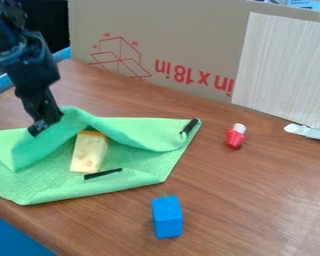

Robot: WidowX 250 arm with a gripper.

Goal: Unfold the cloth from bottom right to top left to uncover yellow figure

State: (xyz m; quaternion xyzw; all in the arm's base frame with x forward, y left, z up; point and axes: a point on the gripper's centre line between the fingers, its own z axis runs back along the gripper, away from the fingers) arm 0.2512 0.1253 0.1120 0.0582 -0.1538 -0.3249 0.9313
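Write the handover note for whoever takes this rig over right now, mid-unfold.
Gripper: at the upper left of the green cloth, right against its raised fold; it has hold of the fabric.
Yellow figure: on the cloth, its front in plain view, the fold arching close over its top end.
Done: the figure is largely uncovered.
Left: the cloth is not yet flat. Probably carry the fold on toward the top left, clear of the figure, then let go and back off.
Nearby on the table: blue block, red and white piece.
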